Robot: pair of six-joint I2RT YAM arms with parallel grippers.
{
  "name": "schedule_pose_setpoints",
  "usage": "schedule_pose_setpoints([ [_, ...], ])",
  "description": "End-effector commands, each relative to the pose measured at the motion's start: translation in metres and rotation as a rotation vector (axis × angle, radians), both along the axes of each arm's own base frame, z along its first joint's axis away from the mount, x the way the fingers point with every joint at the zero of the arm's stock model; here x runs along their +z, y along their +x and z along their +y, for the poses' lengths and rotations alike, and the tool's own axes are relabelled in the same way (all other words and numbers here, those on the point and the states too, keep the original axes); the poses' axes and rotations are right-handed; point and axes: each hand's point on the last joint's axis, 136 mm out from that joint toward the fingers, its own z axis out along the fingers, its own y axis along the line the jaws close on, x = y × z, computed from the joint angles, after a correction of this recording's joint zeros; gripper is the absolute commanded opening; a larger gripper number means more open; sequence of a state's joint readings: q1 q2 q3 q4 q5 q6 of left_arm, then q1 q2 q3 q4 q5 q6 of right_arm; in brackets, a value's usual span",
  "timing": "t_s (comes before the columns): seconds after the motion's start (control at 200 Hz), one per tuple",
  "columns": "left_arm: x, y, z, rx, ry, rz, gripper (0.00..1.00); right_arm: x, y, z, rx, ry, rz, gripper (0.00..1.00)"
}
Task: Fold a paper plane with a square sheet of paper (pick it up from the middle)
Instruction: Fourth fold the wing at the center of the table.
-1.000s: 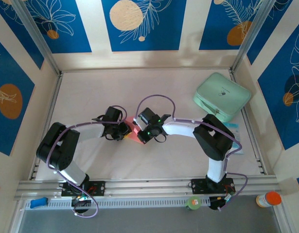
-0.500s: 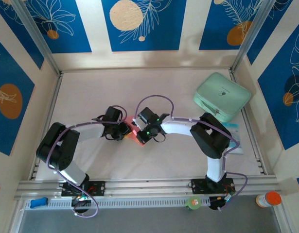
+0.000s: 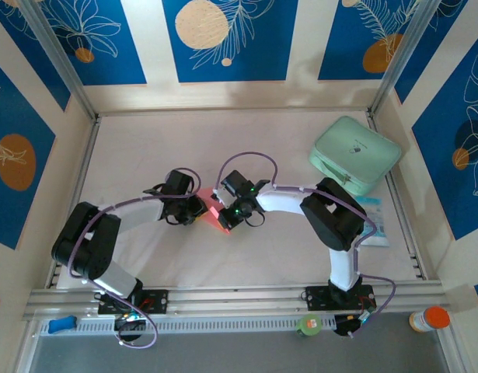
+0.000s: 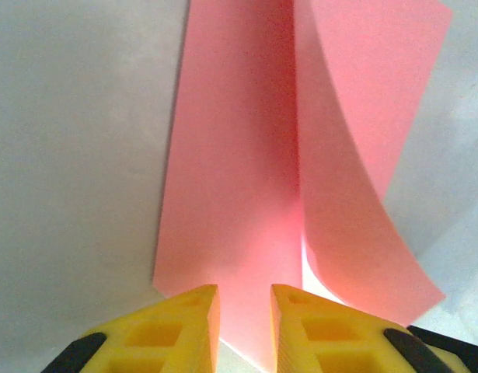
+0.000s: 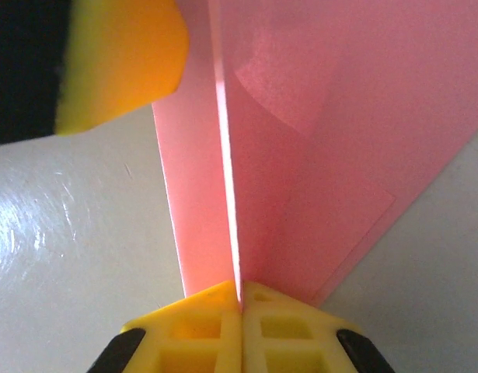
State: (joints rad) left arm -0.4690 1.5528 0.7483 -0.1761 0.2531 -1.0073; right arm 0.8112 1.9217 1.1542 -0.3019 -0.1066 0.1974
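The salmon-pink square sheet of paper [image 3: 212, 213] lies mid-table between both grippers. In the left wrist view the paper [image 4: 231, 194] has its left half flat on the table, while its right half curls upward. My left gripper [image 4: 245, 315] stands open at the sheet's near edge, the flat paper showing in the gap between its yellow fingers [image 4: 176, 326]. My right gripper [image 5: 240, 299] is shut on the edge of the raised flap [image 5: 324, 155], which stands nearly upright. A left finger [image 5: 122, 62] shows at the top left of the right wrist view.
A mint-green rounded case [image 3: 355, 154] sits at the back right corner. A blue-and-white packet [image 3: 377, 224] lies by the right wall, partly under the right arm. Enclosure walls ring the table. An orange-capped bottle [image 3: 430, 318] stands off the table at the front right.
My right gripper has barely moved with the paper flap. The left arm's elbow has swung slightly outward.
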Motion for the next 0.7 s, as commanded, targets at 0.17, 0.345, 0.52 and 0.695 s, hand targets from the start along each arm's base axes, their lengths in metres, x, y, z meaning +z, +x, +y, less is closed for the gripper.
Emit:
schedule_pose_setpoints([
  [0.17, 0.012, 0.005, -0.017, -0.035, -0.119, -0.069, 0.26, -0.004, -0.002, -0.002, -0.039, 0.033, 0.11, 0.06],
  [0.345, 0.015, 0.006, -0.022, -0.051, -0.169, -0.117, 0.27, -0.007, -0.001, -0.006, -0.057, 0.05, 0.146, 0.06],
  [0.52, 0.019, 0.012, -0.029, -0.06, -0.236, -0.18, 0.29, -0.008, 0.001, -0.008, -0.07, 0.068, 0.161, 0.06],
  [0.695, 0.021, 0.018, -0.033, -0.069, -0.251, -0.213, 0.32, -0.009, 0.002, -0.011, -0.078, 0.078, 0.167, 0.06],
])
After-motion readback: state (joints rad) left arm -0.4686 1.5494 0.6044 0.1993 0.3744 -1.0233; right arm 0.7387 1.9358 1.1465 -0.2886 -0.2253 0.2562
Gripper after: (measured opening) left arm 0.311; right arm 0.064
